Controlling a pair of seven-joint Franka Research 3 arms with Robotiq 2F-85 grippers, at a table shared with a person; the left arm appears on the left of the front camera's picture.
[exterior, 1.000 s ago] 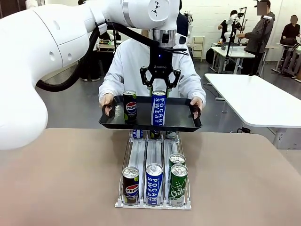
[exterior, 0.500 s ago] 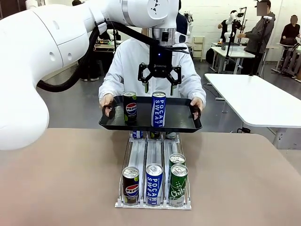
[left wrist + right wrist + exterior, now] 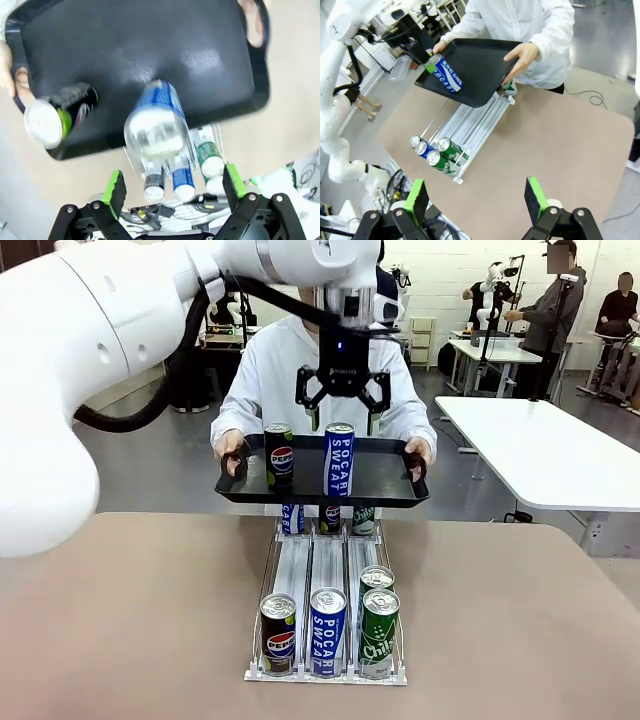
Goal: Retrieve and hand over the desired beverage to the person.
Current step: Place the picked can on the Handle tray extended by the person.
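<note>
Item: blue can (image 3: 339, 459), upright mid-tray on the black tray (image 3: 385, 478) the person (image 3: 270, 370) held over the counter's far edge. We noted left gripper (image 3: 343, 417) fingers apart just above it; right gripper (image 3: 476, 199) fingers apart. Risk: a tilted tray could topple it into the neighbouring dark can (image 3: 279, 454).

We see the tall blue Pocari Sweat can (image 3: 339, 459) standing on the black plastic tray (image 3: 385, 480), right of the dark Pepsi can (image 3: 280, 454), behind the clear plastic can rack (image 3: 325, 570) on the surface (image 3: 130, 620).
</note>
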